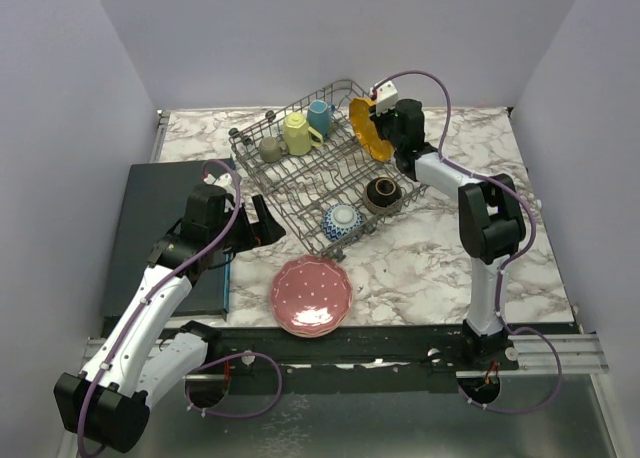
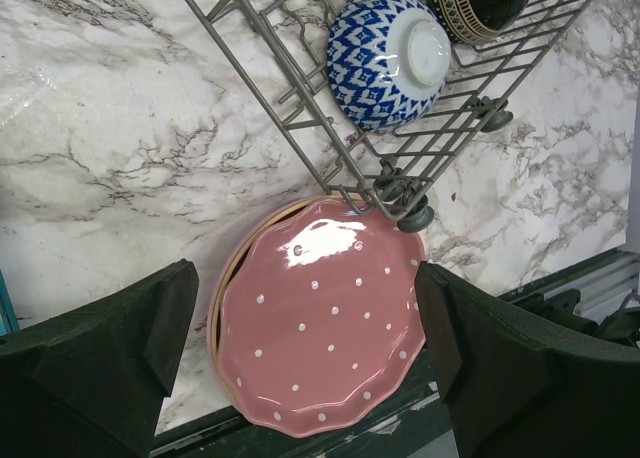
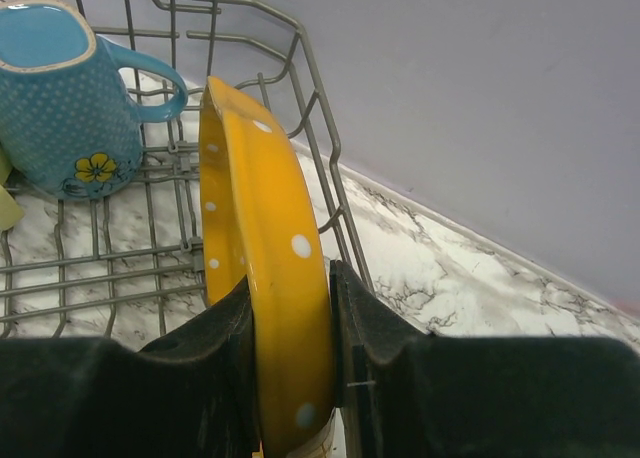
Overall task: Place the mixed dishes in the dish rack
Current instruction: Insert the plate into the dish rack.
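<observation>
Clearly the work is split between the two arms. The right gripper [image 3: 292,300] is clamped on the rim of the orange plate [image 3: 255,208], one finger on each face, so the plate stands on edge rather than flat. That upright hold suits the dish rack [image 1: 300,183], whose tines take plates standing. The plate hangs over the rack's far right corner, just beside the blue mug [image 1: 320,116]. Whether its lower edge already rests between tines I cannot tell.

The rack lies at a slant toward the far edge of the table [image 1: 430,268]. Beside the blue mug along its far side sit the yellow mug [image 1: 297,134] and the olive mug [image 1: 270,149]. Nearer its front end the dark brown bowl [image 1: 382,194] and the blue-patterned bowl [image 1: 342,220] lie tipped among the wires.

The left gripper [image 2: 305,313] hangs with its jaws spread wide and empty, above the table and to the left of the pink scalloped plate [image 2: 320,318]. This plate lies flat at the near edge of the table, touching the rack's front corner. The rim of a peach plate [image 2: 222,288] shows beneath it. By my reckoning, the wide spread is there to straddle the pink plate's rim for the next pickup.
</observation>
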Motion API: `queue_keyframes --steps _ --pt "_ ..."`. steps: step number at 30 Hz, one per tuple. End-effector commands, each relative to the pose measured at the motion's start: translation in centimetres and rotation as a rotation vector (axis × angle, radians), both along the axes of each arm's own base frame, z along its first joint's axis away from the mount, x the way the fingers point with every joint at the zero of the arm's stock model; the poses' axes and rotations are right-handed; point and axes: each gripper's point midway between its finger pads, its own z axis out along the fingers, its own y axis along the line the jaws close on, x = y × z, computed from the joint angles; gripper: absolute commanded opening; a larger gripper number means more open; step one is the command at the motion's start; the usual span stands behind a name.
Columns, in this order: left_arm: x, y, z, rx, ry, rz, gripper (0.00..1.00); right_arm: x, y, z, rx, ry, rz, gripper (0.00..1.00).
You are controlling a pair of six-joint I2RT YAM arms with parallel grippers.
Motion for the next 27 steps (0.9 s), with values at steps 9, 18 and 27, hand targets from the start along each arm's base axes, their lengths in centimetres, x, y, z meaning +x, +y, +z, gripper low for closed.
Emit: queue_keyframes --steps 9,18,27 --pt "0.4 0.1 0.2 -0.005 -0.021 -0.001 0.98 1.3 -0.6 4.1 0.118 -0.177 -0.067 0.0" --pt "0.4 0.0 0.1 -0.006 -0.017 -0.005 0.98 0.4 -1.3 1.6 0.133 -0.143 -0.098 0.0" --pt "0.4 0.1 0.1 -0.006 -0.017 -0.003 0.98 0.3 -1.9 1.9 0.152 -0.133 -0.134 0.11"
